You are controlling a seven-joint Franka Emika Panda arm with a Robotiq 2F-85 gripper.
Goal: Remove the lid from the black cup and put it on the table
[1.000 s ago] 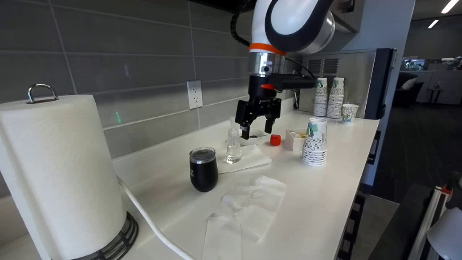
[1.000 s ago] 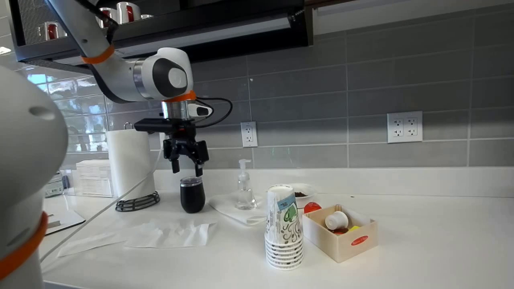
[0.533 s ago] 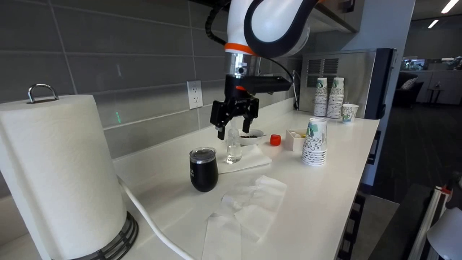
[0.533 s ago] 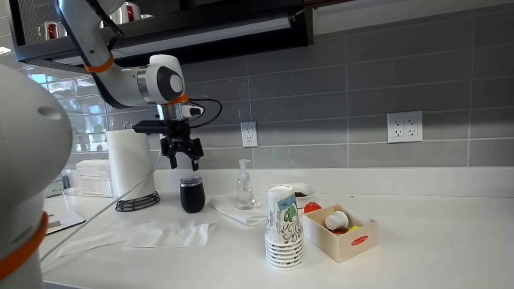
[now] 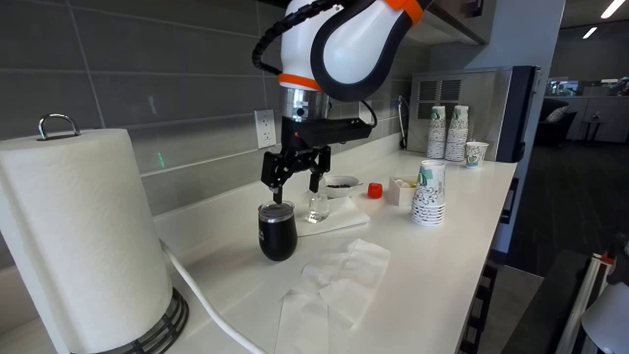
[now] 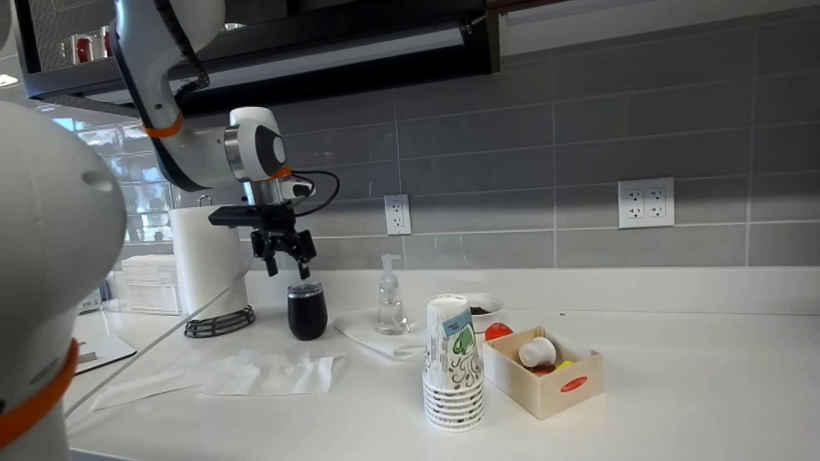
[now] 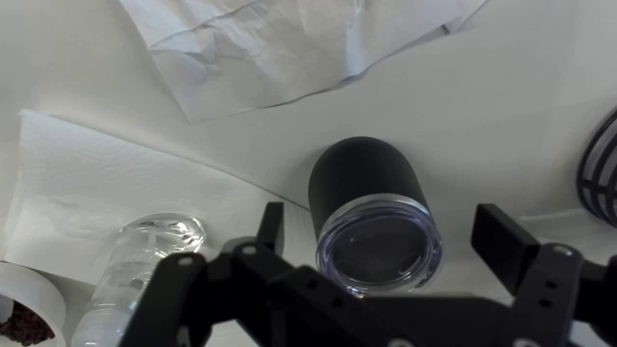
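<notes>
Lid (image 7: 380, 253) shows between end effector (image 7: 380, 219) fingers (image 7: 502, 241) only in the wrist view.

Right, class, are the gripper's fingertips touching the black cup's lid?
Apart: in the wrist view, a pale gap shows between each of the fingertips and the lid.

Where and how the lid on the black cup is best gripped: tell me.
Pinch the lid across opposite sides of its clear rim, probably best from straight above: it is round, its rim stands above the upright black cup, and the open pincer looks wide enough to straddle it.
</notes>
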